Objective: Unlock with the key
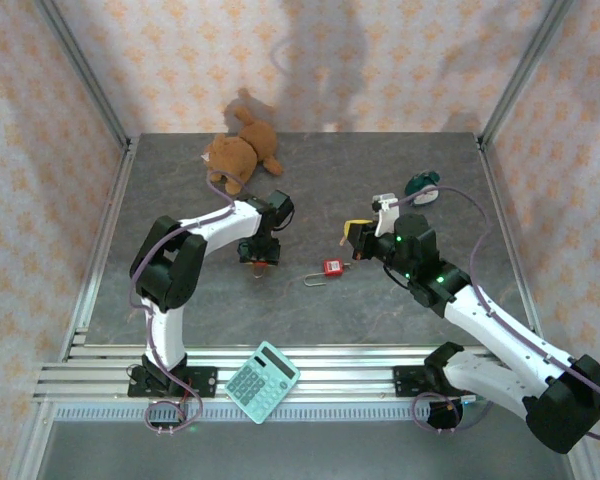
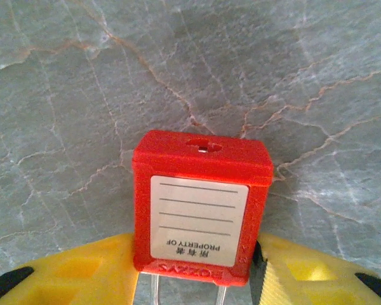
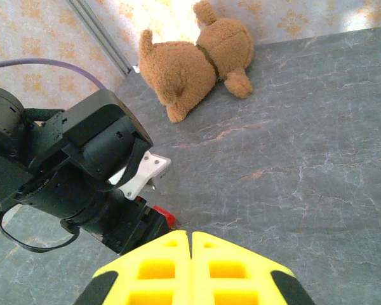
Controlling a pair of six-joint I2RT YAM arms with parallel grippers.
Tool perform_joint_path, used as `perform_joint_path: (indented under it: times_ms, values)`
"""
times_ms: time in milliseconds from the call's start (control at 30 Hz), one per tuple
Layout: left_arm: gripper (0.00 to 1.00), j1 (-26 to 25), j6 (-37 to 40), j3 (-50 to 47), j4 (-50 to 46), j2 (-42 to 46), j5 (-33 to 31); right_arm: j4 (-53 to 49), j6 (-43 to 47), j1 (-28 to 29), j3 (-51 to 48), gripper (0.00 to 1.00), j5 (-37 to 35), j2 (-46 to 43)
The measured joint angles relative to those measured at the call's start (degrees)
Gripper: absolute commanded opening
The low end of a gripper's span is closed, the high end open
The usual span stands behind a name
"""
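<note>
A red padlock (image 2: 200, 206) with a white label lies on the grey marble table (image 2: 82, 95), keyhole end away from me and metal shackle (image 2: 156, 293) toward the wrist. My left gripper (image 2: 197, 240) has its yellow fingers (image 2: 82, 270) against both sides of the body. In the top view the left gripper (image 1: 258, 254) is down on the table left of centre. My right gripper (image 1: 349, 236) hovers right of centre, facing the left arm (image 3: 82, 171). In its wrist view the right gripper (image 3: 191, 234) is shut with nothing showing between the tips. I cannot make out the key.
A small red piece with a metal loop (image 1: 330, 269) lies between the two grippers. A brown teddy bear (image 1: 240, 155) sits at the back. A teal calculator (image 1: 262, 382) rests on the front rail, and a teal object (image 1: 421, 185) lies at the back right. Patterned walls enclose the table.
</note>
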State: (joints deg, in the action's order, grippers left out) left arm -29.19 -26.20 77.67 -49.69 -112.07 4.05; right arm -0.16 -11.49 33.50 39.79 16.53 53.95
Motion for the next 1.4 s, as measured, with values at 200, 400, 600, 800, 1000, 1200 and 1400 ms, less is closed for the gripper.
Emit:
perform_joint_path:
  times_ms: [200,400,600,800,1000,1200,1400]
  values:
    - [0.47,0.5,1.53,0.33,0.28,-1.14,0.76,0.2,0.0,0.0,0.0,0.0,0.0,0.0]
    - [0.49,1.88,4.09,1.51,-0.61,-1.9,3.08,0.2,0.0,0.0,0.0,0.0,-0.02,0.0]
    - [0.49,2.58,6.29,3.26,-2.19,-3.1,4.33,0.22,0.0,0.0,0.0,0.0,-0.02,0.04]
    - [0.5,2.62,7.56,5.46,-4.22,-4.96,4.7,0.2,0.0,0.0,0.0,0.0,-0.02,0.2]
    - [0.39,2.62,8.5,5.75,-4.5,-5.05,4.94,0.22,0.0,0.0,0.0,0.0,-0.02,0.2]
    - [0.4,2.62,9.03,5.77,-4.55,-4.7,4.72,0.22,0.0,0.0,0.0,0.0,-0.02,0.22]
    - [0.4,2.62,9.7,5.53,-2.86,-3.78,3.85,0.24,-0.02,0.0,0.0,0.0,0.0,0.74]
